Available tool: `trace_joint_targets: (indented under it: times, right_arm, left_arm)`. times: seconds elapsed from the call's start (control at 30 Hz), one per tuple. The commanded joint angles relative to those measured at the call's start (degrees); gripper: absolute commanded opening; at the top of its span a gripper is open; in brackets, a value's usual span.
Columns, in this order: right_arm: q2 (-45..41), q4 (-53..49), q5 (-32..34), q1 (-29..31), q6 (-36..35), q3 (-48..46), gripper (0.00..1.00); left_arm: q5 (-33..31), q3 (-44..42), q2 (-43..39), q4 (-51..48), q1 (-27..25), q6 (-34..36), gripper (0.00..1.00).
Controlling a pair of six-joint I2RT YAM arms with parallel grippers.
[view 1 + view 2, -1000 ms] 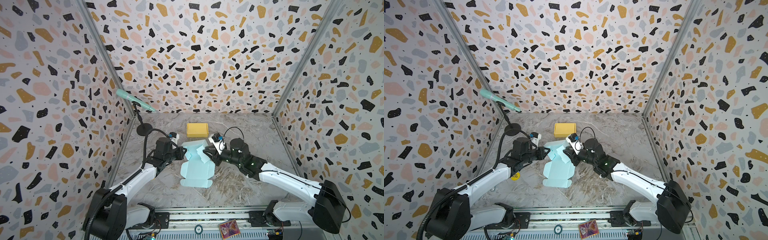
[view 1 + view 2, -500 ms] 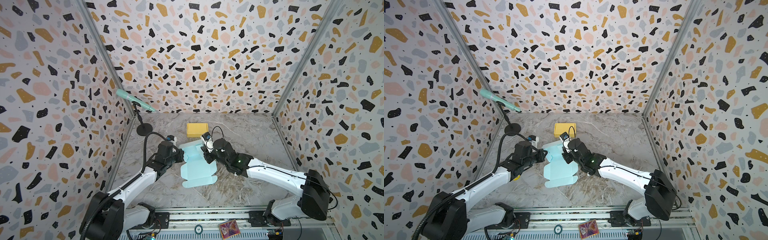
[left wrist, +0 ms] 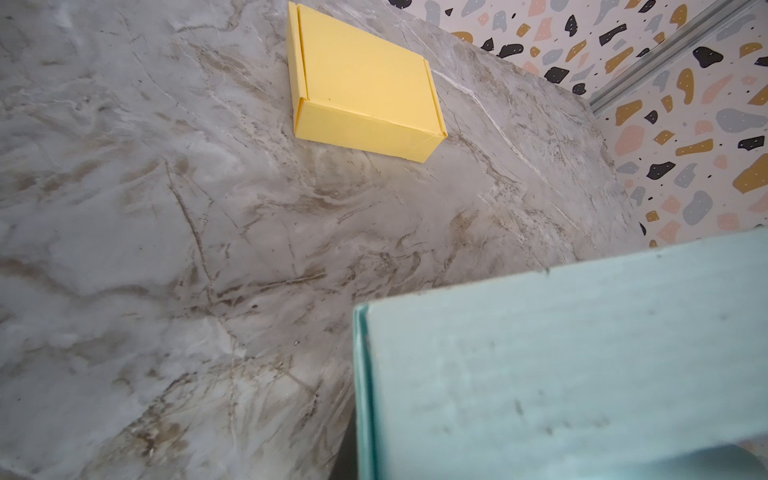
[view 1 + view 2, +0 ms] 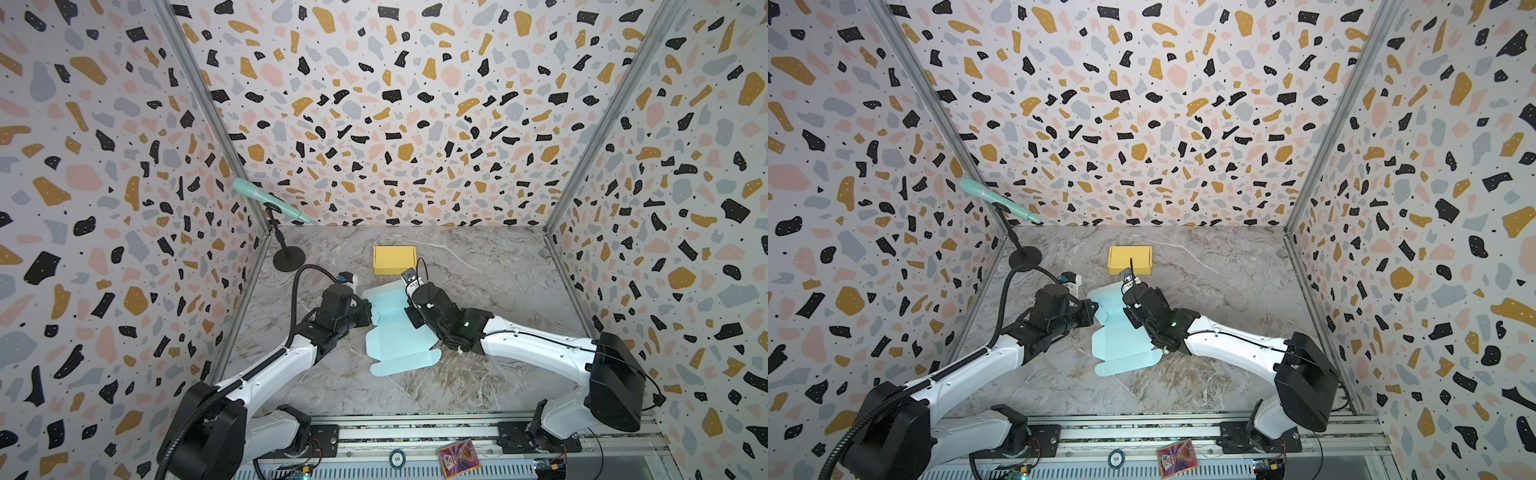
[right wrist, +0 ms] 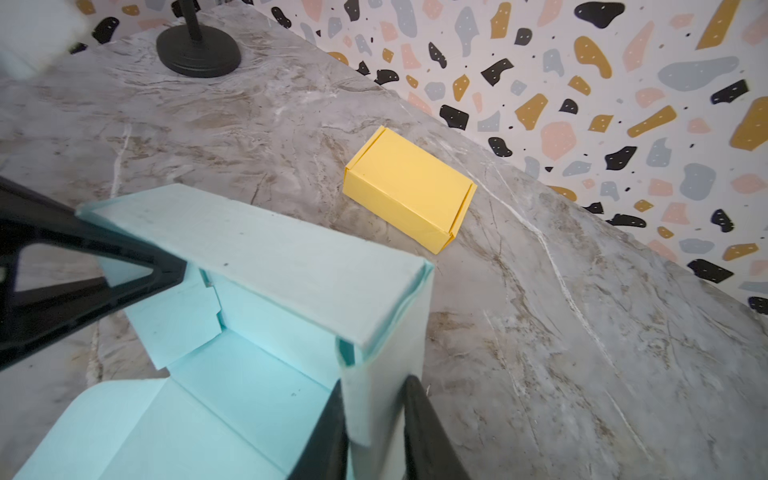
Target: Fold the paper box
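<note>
The light-blue paper box (image 4: 395, 336) (image 4: 1119, 345) lies partly folded in the middle of the table, its rear panel doubled over and its front flaps flat. My right gripper (image 5: 372, 382) (image 4: 411, 316) is shut on the box's upright right wall (image 5: 386, 332), one finger on each side of it. My left gripper (image 4: 368, 311) (image 4: 1094, 309) is shut at the box's left end. One of its black fingers (image 5: 124, 282) reaches the corner beneath the folded panel (image 5: 270, 257). In the left wrist view that blue panel (image 3: 561, 374) hides its jaws.
A closed yellow box (image 4: 394, 259) (image 3: 361, 83) (image 5: 409, 191) sits just behind the blue one. A microphone stand (image 4: 289, 259) (image 5: 198, 50) stands at the rear left corner. Terrazzo walls close three sides. A small card (image 4: 458, 459) lies on the front rail.
The right gripper has shifted a little to the left. The right arm now reaches further across, still holding the right wall.
</note>
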Motion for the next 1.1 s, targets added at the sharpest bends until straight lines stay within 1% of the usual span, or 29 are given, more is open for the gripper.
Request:
trace_joint_targets:
  times: [0.0, 0.13, 0.23, 0.33, 0.43, 0.57, 0.67, 0.77, 0.87, 0.93, 1.07]
  right_arm:
    - [2.8, -2.8, 6.8, 2.0, 0.2, 3.6, 0.24]
    - [5.1, -4.1, 15.3, 4.2, -0.5, 4.9, 0.23]
    - [6.2, -3.7, 18.6, 5.0, -1.5, 5.1, 0.23]
    - [6.7, -3.2, 19.4, 5.1, -2.1, 4.8, 0.19]
    - [7.5, -2.7, 20.6, 5.0, -3.0, 4.8, 0.10]
    - [8.9, -2.5, 21.6, 5.0, -4.0, 5.5, 0.03]
    - [10.0, -2.5, 22.0, 5.0, -4.2, 5.9, 0.04]
    - [10.4, -1.9, 22.4, 4.9, -4.4, 5.9, 0.08]
    - [10.5, -1.1, 22.7, 4.8, -4.6, 5.7, 0.09]
    - [10.6, -0.7, 22.8, 4.6, -4.8, 5.7, 0.07]
    - [10.7, 1.0, 23.2, 4.2, -5.8, 5.2, 0.01]
  left_arm:
    - [2.9, 0.5, 0.1, 6.2, -2.2, -0.7, 0.00]
    - [2.5, 0.6, 0.5, 7.2, -3.0, -1.6, 0.00]
    - [2.5, 0.6, 0.9, 8.0, -3.2, -2.1, 0.00]
    - [2.5, 0.3, 1.7, 9.0, -3.4, -2.6, 0.00]
    - [3.2, 0.3, 2.6, 10.4, -3.7, -3.3, 0.00]
    - [2.7, 1.1, 2.8, 10.5, -4.2, -3.6, 0.00]
    - [2.4, 1.9, 3.1, 10.4, -4.3, -3.8, 0.00]
    - [2.2, 2.3, 3.3, 10.6, -4.5, -4.1, 0.00]
    - [2.1, 2.3, 3.3, 10.9, -4.8, -4.4, 0.00]
    - [2.1, 2.2, 3.4, 11.1, -5.0, -4.6, 0.00]
    - [1.8, 2.0, 3.3, 12.0, -5.6, -4.9, 0.00]
